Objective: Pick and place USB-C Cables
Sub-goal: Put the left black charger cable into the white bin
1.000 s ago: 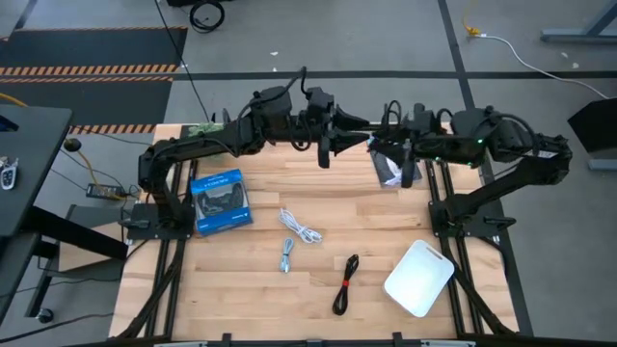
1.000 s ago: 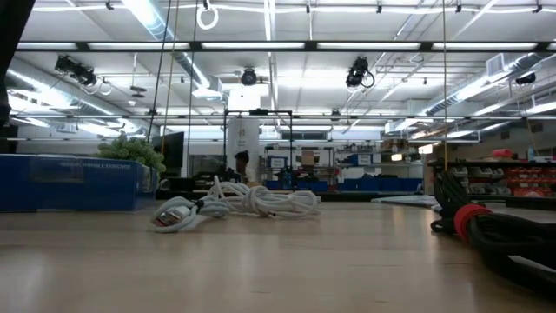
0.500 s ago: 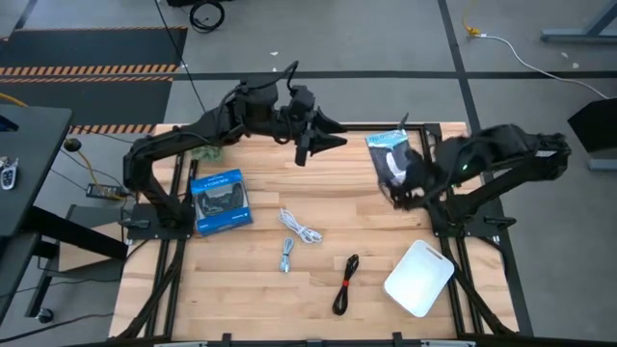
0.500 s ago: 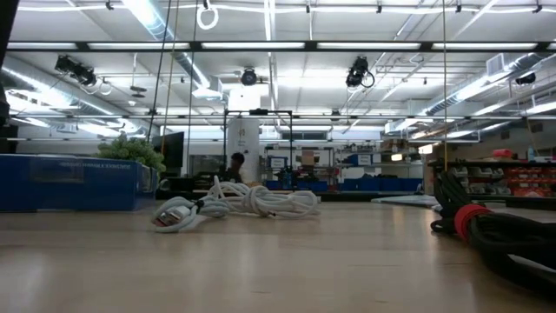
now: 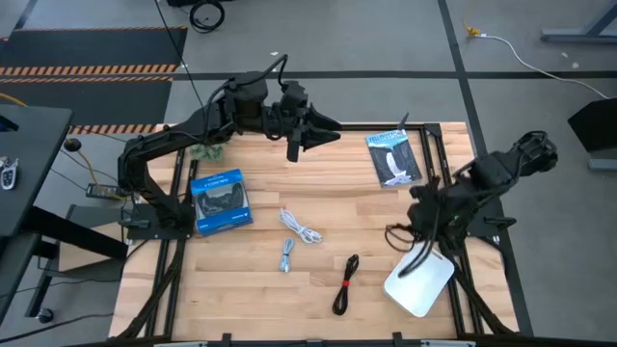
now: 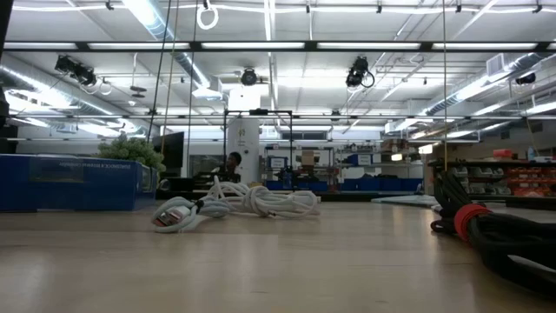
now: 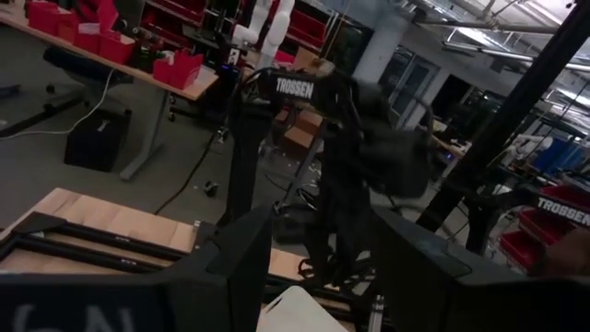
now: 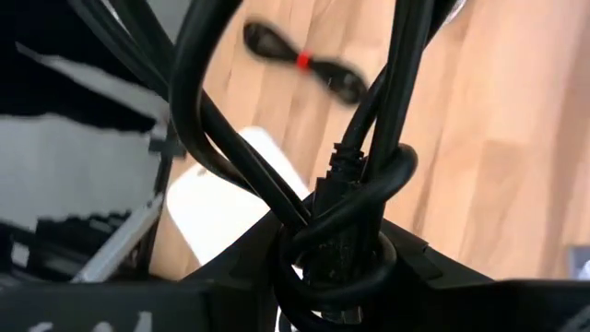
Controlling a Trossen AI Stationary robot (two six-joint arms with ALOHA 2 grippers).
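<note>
We see the right gripper (image 5: 422,231) holding a thin black cable (image 8: 350,184) above the white tray (image 5: 419,280); left gripper (image 5: 323,136) fingers stand apart.

Pale matt wooden table (image 5: 328,198)

Bare wood lies open between the blue controller box (image 5: 221,200) and dark packet (image 5: 393,157) (cables sit nearer the front).

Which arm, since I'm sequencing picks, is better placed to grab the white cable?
Probably left: the left gripper is open and empty; the right gripper is shut on the thin black cable.
</note>
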